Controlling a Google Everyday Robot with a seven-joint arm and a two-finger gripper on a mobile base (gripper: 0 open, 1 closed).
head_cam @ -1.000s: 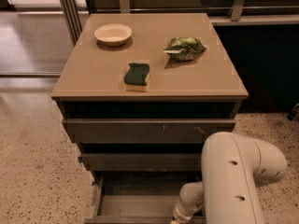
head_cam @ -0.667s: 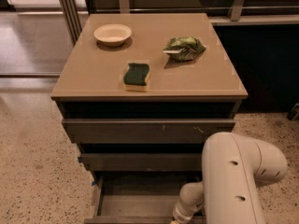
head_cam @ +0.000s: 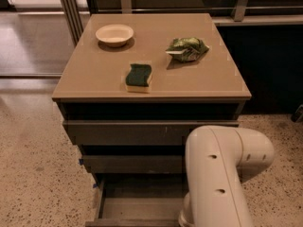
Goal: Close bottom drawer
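The bottom drawer [head_cam: 137, 206] is pulled out at the lower edge of the camera view, showing its flat grey floor and thin left wall. Above it are the mid-width plain drawer front [head_cam: 132, 163] and the widest drawer front [head_cam: 125, 132]. My white arm [head_cam: 222, 174] reaches down over the drawer's right part and hides it. My gripper is out of view below the frame; only a wrist link [head_cam: 185, 216] shows above the drawer's front right.
On the tan cabinet top [head_cam: 90, 82] lie a cream bowl [head_cam: 114, 34], a green and yellow sponge [head_cam: 138, 76] and a green snack bag [head_cam: 187, 48]. Speckled floor lies left and right. A dark cabinet wall stands at the right.
My arm has shifted a little to the left and looms larger over the drawer's right side. The drawer and the things on top have not visibly moved.
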